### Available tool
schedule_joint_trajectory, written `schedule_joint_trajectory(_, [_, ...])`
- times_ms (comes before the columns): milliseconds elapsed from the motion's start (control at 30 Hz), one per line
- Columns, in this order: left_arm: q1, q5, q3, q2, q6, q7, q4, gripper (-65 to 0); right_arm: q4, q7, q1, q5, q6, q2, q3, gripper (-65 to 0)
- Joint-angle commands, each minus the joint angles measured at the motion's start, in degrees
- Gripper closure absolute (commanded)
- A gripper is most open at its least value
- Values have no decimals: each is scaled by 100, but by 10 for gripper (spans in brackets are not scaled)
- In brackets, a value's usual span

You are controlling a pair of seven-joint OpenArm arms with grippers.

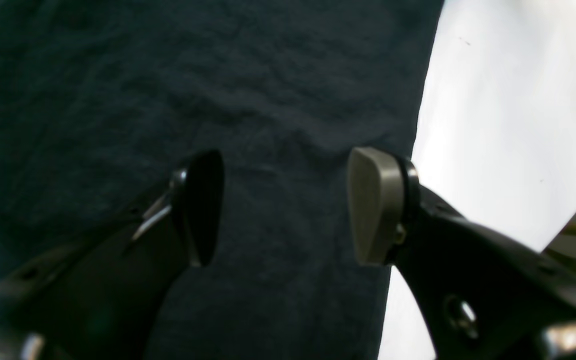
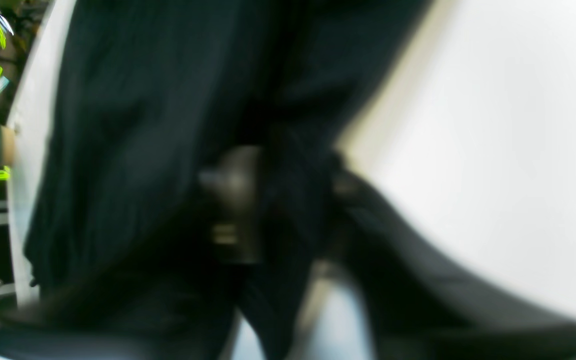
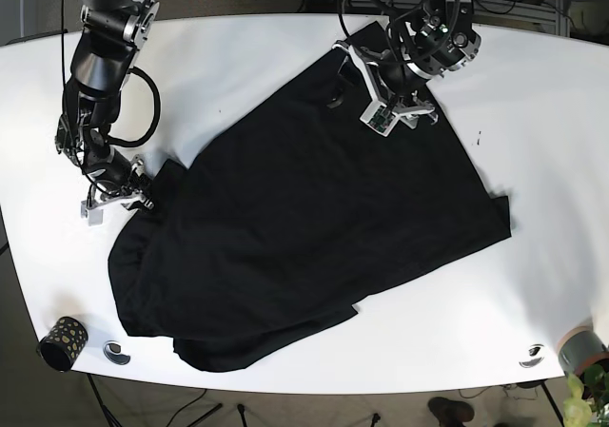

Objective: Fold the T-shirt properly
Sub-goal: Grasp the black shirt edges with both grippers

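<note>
Spreading across the middle of the white table [image 3: 238, 56], the dark T-shirt [image 3: 314, 227] lay crumpled rather than flat, its near hem bunched toward the front edge close to a small patterned cup [image 3: 60, 343] and two little round objects [image 3: 116, 353] at the front corners. Farther back on the base view's left, the right gripper [image 3: 143, 197] sat at the shirt's side edge; its wrist view was smeared with blur, but a fold of dark cloth appeared to run between the two fingers [image 2: 233, 200], so it looked to be still closing on the fabric. Farthest back, the left gripper [image 1: 285, 205] hovered over the shirt near its far edge, jaws clearly apart with nothing between the pads [image 1: 375, 205], the cloth's border and bare table just beside the outer pad. Judged from this, the step in hand was straightening the garment before any fold. Doing it well would mean the left gripper dropping onto the hem right at the edge, pinching a single layer rather than a wad, then both arms drawing apart evenly and low so the wrinkles pulled out without dragging the whole shirt off centre.
</note>
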Motion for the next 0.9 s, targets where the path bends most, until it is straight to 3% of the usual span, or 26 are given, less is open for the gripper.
schedule_joint_trajectory(0, [-8,-76,23,-4,-22,-37,111,-367,60,-49,101,-33,8,119,2,-5])
schedule_joint_trajectory(167, [-17,-76,102,-224,-198,446,137,-367,112,-49,101,-33,8,198,2,0])
schedule_joint_trajectory(867, [660,-59,1350,-1876,-202,464,199,-365,657,-49,-154,-33,0,163,2,0])
